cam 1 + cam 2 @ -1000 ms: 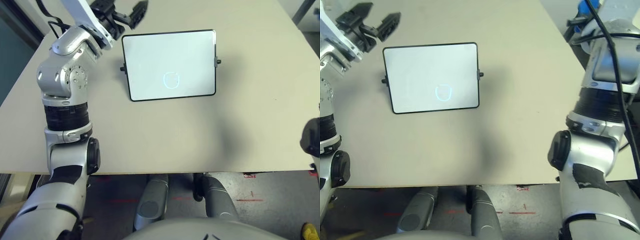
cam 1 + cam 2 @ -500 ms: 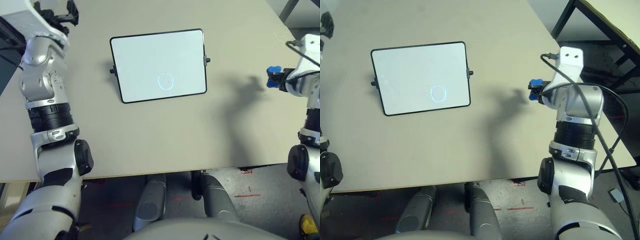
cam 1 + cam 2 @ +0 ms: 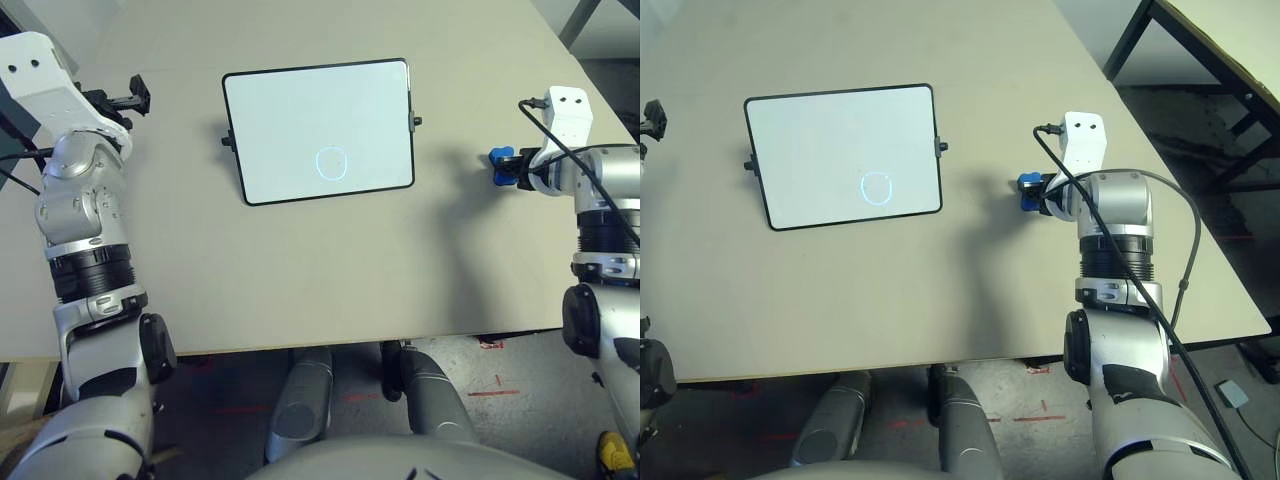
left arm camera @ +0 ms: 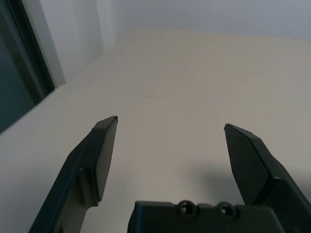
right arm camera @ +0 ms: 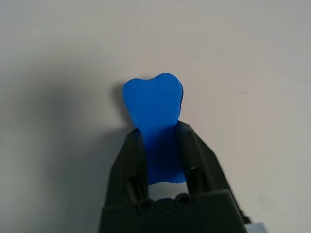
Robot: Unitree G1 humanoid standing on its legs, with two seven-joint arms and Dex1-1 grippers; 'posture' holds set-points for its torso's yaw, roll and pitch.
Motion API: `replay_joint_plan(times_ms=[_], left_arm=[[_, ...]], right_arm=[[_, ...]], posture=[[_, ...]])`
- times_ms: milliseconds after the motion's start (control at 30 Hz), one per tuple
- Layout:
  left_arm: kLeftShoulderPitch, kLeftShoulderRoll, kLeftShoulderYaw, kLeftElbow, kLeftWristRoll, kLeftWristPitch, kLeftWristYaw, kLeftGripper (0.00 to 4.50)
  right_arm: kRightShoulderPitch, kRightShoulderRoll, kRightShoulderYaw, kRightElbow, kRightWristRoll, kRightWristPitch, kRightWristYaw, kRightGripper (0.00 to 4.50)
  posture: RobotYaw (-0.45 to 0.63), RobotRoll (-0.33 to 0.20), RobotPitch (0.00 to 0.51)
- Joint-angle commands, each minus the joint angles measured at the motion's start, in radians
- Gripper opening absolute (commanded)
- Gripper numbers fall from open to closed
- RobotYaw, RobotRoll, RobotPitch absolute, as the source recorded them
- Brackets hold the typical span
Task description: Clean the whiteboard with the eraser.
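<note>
- The whiteboard stands tilted in the upper middle of the head view, black-framed, with 1 small blue circle of reflected light low on its right half.
- The eraser is clamped at its pinched waist between the 2 fingers of the right gripper; its free end pokes out just over the bare table.
- In half a second the right gripper has swung in from the right edge of the frame, and the eraser now sits at centre right, near the board's right knob but apart from it.
- The left gripper has drawn off to the upper left corner, fingers spread wide, grasping nothing.
- My read: the wiping is over and the eraser is being set down on the table.
</note>
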Motion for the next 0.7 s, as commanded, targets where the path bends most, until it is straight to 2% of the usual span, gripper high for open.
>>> replay_joint_plan(times_ms=[33, 167, 233, 367, 433, 600, 700], left_arm=[[0.018, -0.009, -0.006, -0.018, -0.006, 0.024, -0.007, 4.50], [0.018, -0.014, -0.008, -0.016, -0.006, 0.033, -0.011, 4.50], [0.017, -0.016, -0.011, -0.016, -0.008, 0.040, -0.017, 4.50], [0.025, -0.007, -0.012, -0.026, -0.015, 0.057, -0.042, 4.50], [0.032, -0.005, -0.017, -0.027, -0.013, 0.061, -0.054, 4.50], [0.045, 0.007, -0.034, 0.037, 0.028, -0.020, -0.069, 4.50], [0.068, -0.002, -0.024, 0.067, 0.039, -0.070, -0.057, 4.50]], right_arm=[[0.032, 0.009, 0.003, -0.013, 0.046, 0.031, 0.032, 2.43], [0.036, -0.021, -0.052, -0.107, 0.105, 0.088, 0.067, 3.69], [0.015, -0.037, -0.133, -0.174, 0.160, 0.137, 0.077, 4.38], [-0.037, -0.083, -0.343, -0.240, 0.200, 0.035, -0.010, 4.45], [-0.016, -0.113, -0.410, -0.221, 0.186, -0.185, -0.051, 4.45], [0.153, -0.154, -0.468, -0.053, 0.118, -0.666, -0.137, 4.45], [0.248, -0.151, -0.491, 0.071, 0.118, -0.830, -0.180, 4.45]], posture=[[0.20, 0.000, 0.173], [0.19, 0.000, 0.177], [0.19, 0.000, 0.180], [0.19, 0.000, 0.184], [0.17, 0.000, 0.194], [0.15, 0.000, 0.201], [0.16, 0.000, 0.193]])
